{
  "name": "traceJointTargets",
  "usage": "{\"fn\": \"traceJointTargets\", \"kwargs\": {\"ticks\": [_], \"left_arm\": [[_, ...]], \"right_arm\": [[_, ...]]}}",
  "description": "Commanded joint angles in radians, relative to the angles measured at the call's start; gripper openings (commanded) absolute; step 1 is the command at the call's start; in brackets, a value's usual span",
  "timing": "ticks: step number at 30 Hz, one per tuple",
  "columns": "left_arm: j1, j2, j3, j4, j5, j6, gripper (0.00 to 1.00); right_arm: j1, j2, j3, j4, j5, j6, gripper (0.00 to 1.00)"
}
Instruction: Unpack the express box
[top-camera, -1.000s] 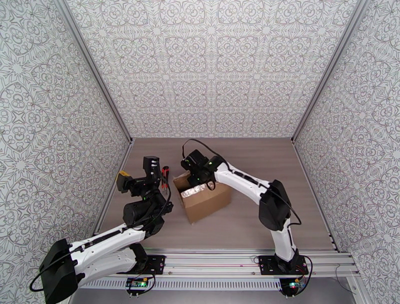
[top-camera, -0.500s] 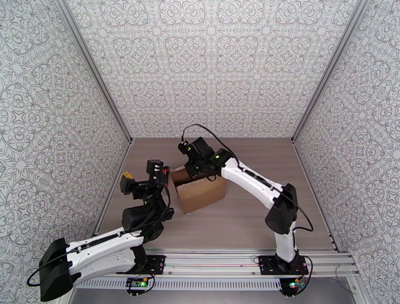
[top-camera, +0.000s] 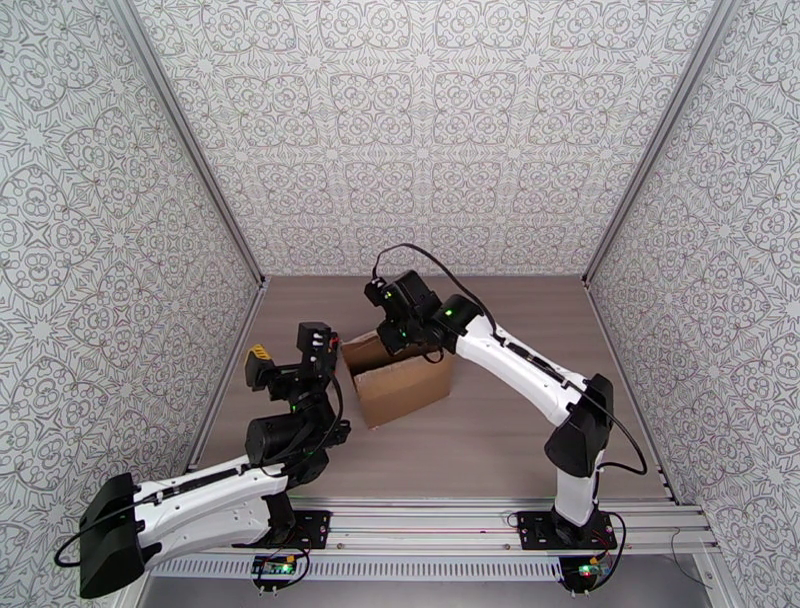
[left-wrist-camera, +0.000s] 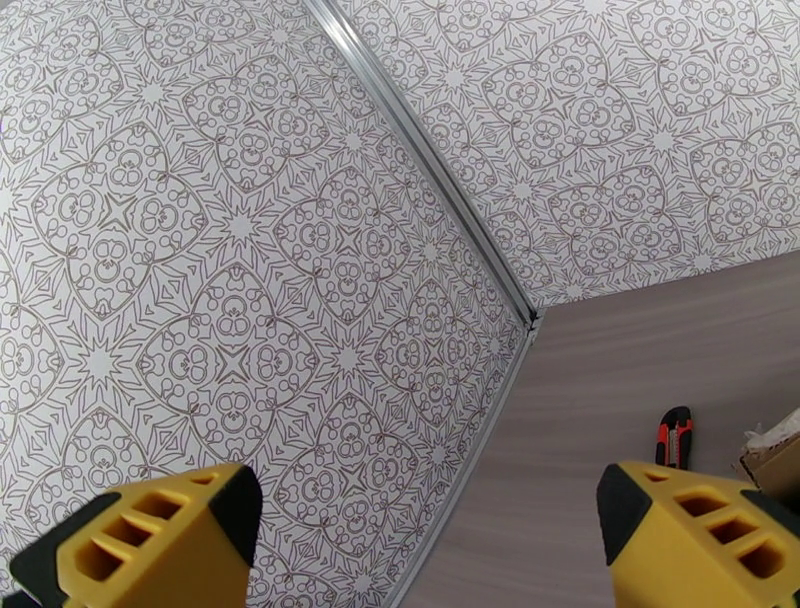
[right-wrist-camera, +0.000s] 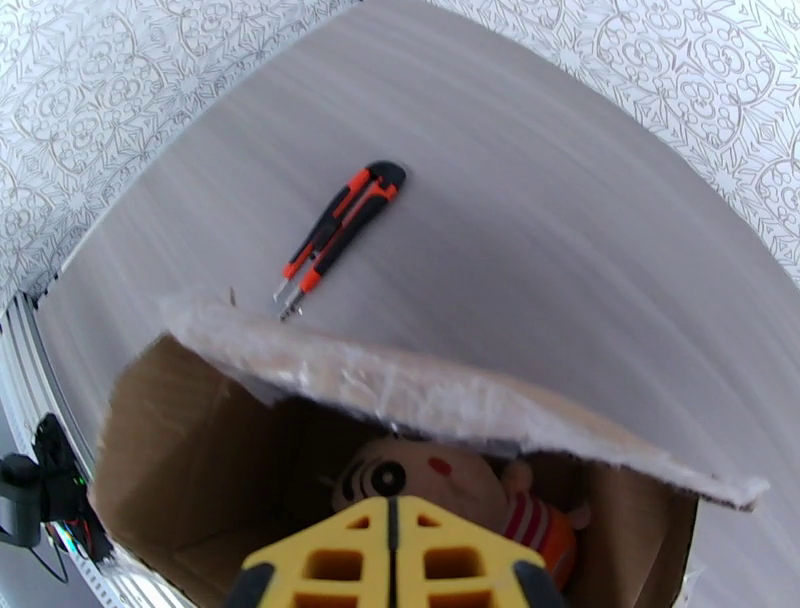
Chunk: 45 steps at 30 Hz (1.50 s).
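Note:
The express box is a brown carton lying mid-table, its opening facing up. In the right wrist view, a taped flap hangs over the box's open inside. A plush doll with a round face lies within. My right gripper is at the box's far edge. Its yellow fingers are pressed together, shut, in front of the opening, with nothing seen between them. My left gripper hovers left of the box, and in its wrist view it is open and empty.
A red-and-black utility knife lies on the wood table beyond the box, also seen in the left wrist view beside the box's corner. Patterned walls close in the left, back and right sides, with a metal rail along the left.
The right arm moved back and slightly right. The box shifted slightly, and its open top still faces up. The left gripper shifted slightly.

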Motion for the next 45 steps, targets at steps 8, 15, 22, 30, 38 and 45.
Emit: {"fn": "traceJointTargets", "kwargs": {"ticks": [8, 15, 22, 30, 38, 45], "left_arm": [[-0.126, 0.052, 0.061, 0.014, -0.100, -0.046, 0.95], [-0.294, 0.315, 0.220, 0.015, -0.100, -0.048, 0.95], [-0.463, 0.502, 0.502, 0.013, -0.099, -0.008, 0.96], [-0.282, 0.518, 0.534, 0.014, -0.098, 0.058, 1.00], [-0.149, 0.449, 0.464, 0.015, -0.099, 0.003, 1.00], [-0.117, 0.553, 0.498, 0.017, -0.056, 0.026, 0.97]], "right_arm": [[-0.045, -0.095, 0.024, -0.062, -0.028, -0.069, 0.62], [-0.043, -0.181, -0.090, -0.040, -0.053, -0.001, 0.75], [-0.043, -0.339, -0.298, 0.051, 0.001, 0.066, 0.85], [-0.044, -0.372, -0.351, 0.066, 0.029, 0.102, 0.99], [-0.080, -0.400, -0.421, 0.109, 0.085, 0.130, 0.99], [-0.088, -0.400, -0.443, 0.131, 0.097, 0.167, 0.99]]}}
